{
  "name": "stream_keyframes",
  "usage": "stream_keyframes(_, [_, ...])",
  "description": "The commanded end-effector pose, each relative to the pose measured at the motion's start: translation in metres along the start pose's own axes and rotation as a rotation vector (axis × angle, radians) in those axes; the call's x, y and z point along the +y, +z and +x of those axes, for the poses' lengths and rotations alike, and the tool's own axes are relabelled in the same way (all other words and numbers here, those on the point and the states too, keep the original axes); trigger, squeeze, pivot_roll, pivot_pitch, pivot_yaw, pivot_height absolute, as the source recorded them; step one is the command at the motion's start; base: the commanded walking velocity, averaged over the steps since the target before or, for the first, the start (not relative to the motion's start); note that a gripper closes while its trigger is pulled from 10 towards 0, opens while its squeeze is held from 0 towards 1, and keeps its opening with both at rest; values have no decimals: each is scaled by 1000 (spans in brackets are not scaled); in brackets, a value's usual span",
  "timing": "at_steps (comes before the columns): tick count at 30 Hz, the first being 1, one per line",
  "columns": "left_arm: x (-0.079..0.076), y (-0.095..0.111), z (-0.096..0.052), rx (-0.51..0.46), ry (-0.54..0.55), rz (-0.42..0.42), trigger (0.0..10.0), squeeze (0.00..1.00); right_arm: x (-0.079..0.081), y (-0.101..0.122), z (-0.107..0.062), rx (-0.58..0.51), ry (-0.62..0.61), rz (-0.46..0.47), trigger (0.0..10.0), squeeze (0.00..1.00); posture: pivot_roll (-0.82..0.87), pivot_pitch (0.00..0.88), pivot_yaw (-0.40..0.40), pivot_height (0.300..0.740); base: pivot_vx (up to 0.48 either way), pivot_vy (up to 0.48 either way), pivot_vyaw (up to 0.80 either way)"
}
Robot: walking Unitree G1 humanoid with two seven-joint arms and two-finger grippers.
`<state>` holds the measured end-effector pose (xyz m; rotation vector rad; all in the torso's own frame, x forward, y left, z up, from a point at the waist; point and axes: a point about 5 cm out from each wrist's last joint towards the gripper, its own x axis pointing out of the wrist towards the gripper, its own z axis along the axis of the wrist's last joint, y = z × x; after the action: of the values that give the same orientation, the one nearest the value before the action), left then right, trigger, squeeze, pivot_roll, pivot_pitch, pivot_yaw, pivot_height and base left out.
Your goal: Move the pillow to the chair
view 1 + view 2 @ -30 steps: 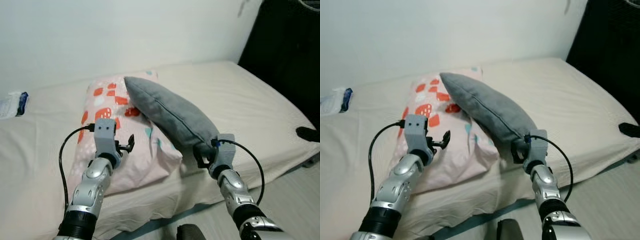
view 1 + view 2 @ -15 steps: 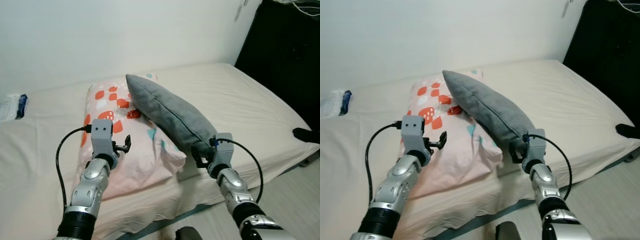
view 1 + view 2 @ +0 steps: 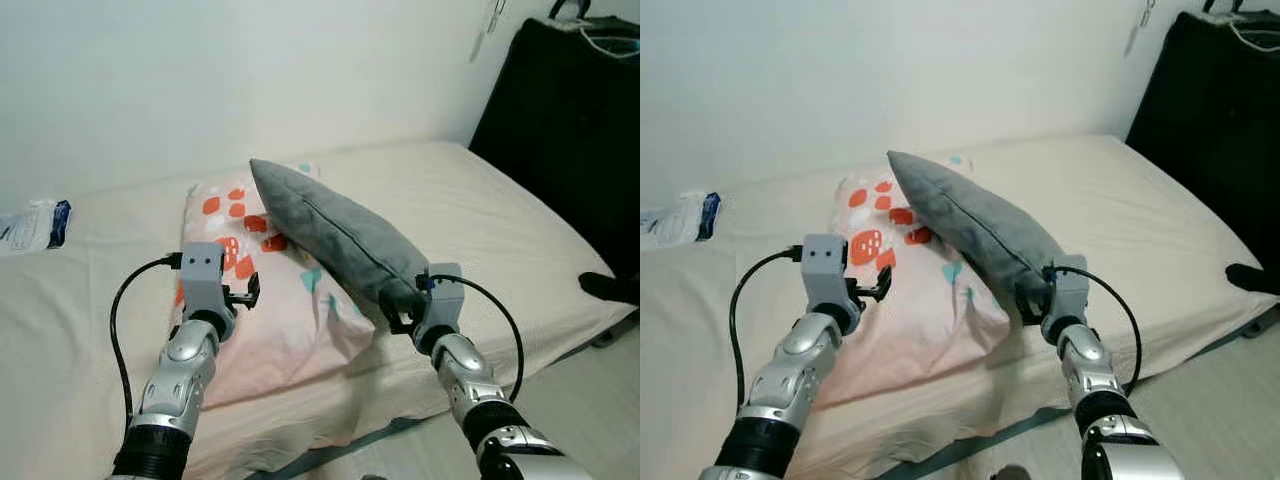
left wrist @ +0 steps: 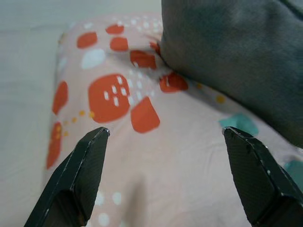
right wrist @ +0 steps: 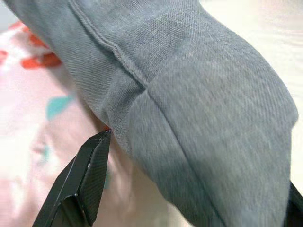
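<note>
White wall rises behind the cream bed (image 3: 500,215) before us. On it lies a pink patterned pillow (image 3: 270,300), and a grey pillow (image 3: 335,235) leans across that. Our right gripper (image 3: 402,312) is clamped on the grey pillow's near corner. Our left gripper (image 3: 245,293) hovers over the pink pillow, fingers (image 4: 83,172) spread and holding nothing.

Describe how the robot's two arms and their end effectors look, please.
Both arms are silver metal with black joint rings. Each wrist carries a grey box with a looping black cable. The left end effector and right end effector have black fingers, short and stubby.
</note>
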<state>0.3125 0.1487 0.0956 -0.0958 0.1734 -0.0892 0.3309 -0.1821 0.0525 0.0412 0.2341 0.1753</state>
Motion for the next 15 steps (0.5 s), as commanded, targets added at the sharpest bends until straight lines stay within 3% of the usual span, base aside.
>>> stream_keyframes(1, [4, -5, -1, 14, 17, 2, 10000, 0, 4, 5, 4, -9, 29, -13, 10000, 0, 25, 0, -79, 698, 0, 0, 0])
stream_keyframes(15, [14, 1, 2, -7, 39, 3, 10000, 0, 2, 18, 9, -43, 24, 9, 10000, 0, 33, 0, -86, 740, 0, 0, 0])
